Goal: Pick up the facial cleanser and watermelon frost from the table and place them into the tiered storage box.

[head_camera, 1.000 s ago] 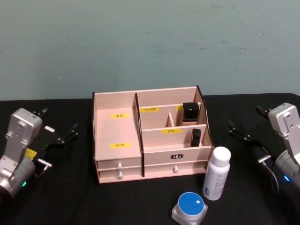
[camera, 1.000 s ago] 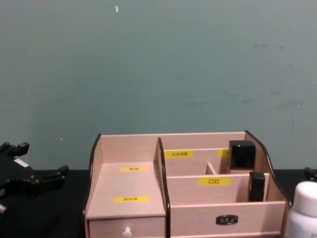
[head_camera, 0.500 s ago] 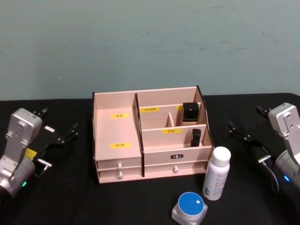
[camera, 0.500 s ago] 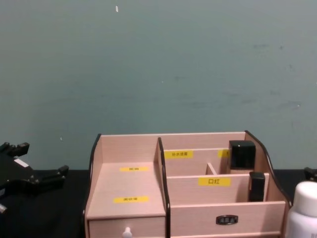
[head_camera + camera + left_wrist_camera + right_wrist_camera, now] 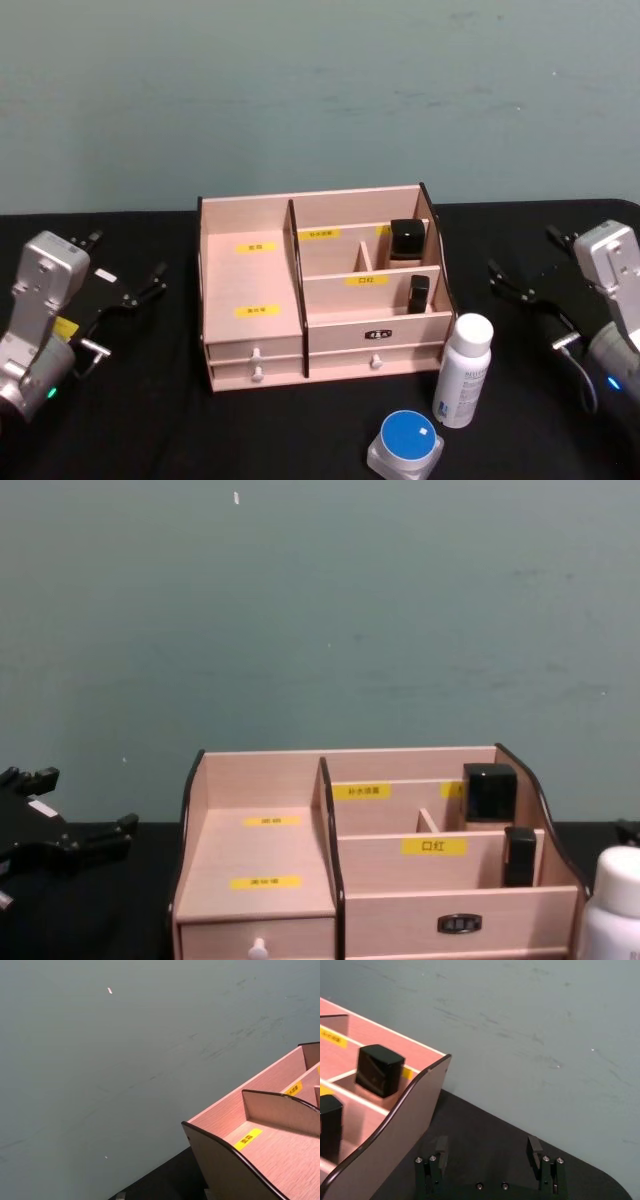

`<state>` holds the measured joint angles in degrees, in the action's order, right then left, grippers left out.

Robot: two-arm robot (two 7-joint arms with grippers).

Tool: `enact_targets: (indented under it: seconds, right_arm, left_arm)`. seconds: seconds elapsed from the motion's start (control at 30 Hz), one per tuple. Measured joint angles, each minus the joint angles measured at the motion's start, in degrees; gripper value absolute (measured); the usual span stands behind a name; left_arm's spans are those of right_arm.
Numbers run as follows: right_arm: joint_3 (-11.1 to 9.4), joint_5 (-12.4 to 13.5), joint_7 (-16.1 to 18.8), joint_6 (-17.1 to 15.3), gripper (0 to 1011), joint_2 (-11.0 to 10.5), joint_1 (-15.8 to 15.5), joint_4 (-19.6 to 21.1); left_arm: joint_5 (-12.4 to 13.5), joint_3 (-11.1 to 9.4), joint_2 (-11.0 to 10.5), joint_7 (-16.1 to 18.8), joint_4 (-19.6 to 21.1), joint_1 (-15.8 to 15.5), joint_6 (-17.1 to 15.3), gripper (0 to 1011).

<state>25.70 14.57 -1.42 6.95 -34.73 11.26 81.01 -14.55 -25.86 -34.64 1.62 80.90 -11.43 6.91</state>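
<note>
The tiered storage box (image 5: 247,275), pale pink wood with yellow labels and three small drawers, stands mid-table; it also shows in the chest view (image 5: 262,855). A white bottle with a white cap, the facial cleanser (image 5: 463,370), stands upright just off the box's front right corner, its cap low in the chest view (image 5: 612,900). In front of it sits a low jar with a blue lid, the watermelon frost (image 5: 405,443). My left gripper (image 5: 125,262) hovers open left of the box. My right gripper (image 5: 524,254) hovers open right of the box, empty in its wrist view (image 5: 487,1147).
Two black cosmetic containers (image 5: 405,237) (image 5: 418,292) occupy the box's right compartments. The box's left tiers (image 5: 280,1140) hold nothing. A black cloth (image 5: 150,420) covers the table, and a grey-green wall (image 5: 320,90) rises behind it.
</note>
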Motion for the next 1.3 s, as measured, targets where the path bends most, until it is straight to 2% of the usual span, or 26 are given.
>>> enact_targets:
  seconds: [0.17,0.4,0.83,0.87,0.9,0.97,1.07,1.17,1.3]
  right_arm:
    - [-1.8,2.1,2.2,0.6,1002,-1.0,-2.4,1.6]
    - [-4.8,4.5,3.6,0.3,1002,-3.0,-7.0,7.7]
    - [-9.5,5.3,2.2,-2.7,1002,-5.5,-13.8,17.3]
    - [-10.6,5.5,1.8,-3.5,1002,-6.1,-15.5,19.6]
    - [-10.6,5.5,1.8,-3.5,1002,-6.1,-15.5,19.6]
    - [-12.3,6.0,1.4,-4.4,1002,-7.0,-18.2,22.8]
    - [-13.7,6.5,1.1,-5.0,1002,-7.7,-20.6,25.3]
    - [-15.9,7.5,1.0,-5.5,1002,-8.6,-24.3,29.2]
    - [-17.3,8.2,1.4,-6.0,1002,-9.1,-27.3,32.5]
  left_arm:
    - [0.0,0.0,0.0,0.0,0.0,0.0,0.0,1010]
    - [0.0,0.0,0.0,0.0,0.0,0.0,0.0,1009]
    - [0.0,0.0,0.0,0.0,0.0,0.0,0.0,1010]
    - [0.0,0.0,0.0,0.0,0.0,0.0,0.0,1010]
    - [0.0,0.0,0.0,0.0,0.0,0.0,0.0,1009]
    - [0.0,0.0,0.0,0.0,0.0,0.0,0.0,1010]
    - [0.0,0.0,0.0,0.0,0.0,0.0,0.0,1010]
    - [0.0,0.0,0.0,0.0,0.0,0.0,0.0,1010]
    - [0.0,0.0,0.0,0.0,0.0,0.0,0.0,1010]
